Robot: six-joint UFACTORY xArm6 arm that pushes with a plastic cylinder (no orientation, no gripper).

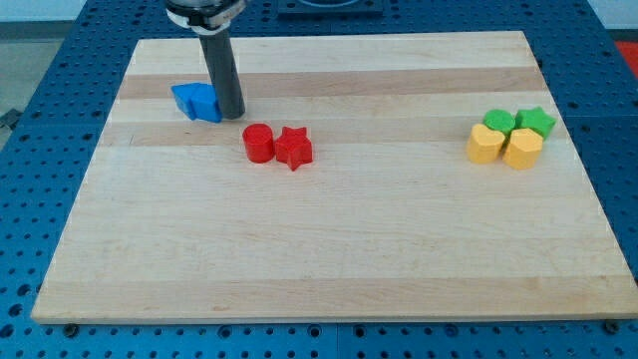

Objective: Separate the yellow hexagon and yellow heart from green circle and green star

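Observation:
At the view's right four blocks sit bunched together. The yellow heart (484, 146) is at the lower left of the bunch and the yellow hexagon (522, 148) at the lower right. The green circle (499, 122) is at the upper left and the green star (535, 122) at the upper right. Each touches its neighbours. My tip (231, 115) is far off at the view's upper left, right against the right side of a blue block (197, 101).
A red cylinder (258, 143) and a red star (293, 148) sit touching, just below and right of my tip. The wooden board (329, 259) lies on a blue perforated table (40, 120).

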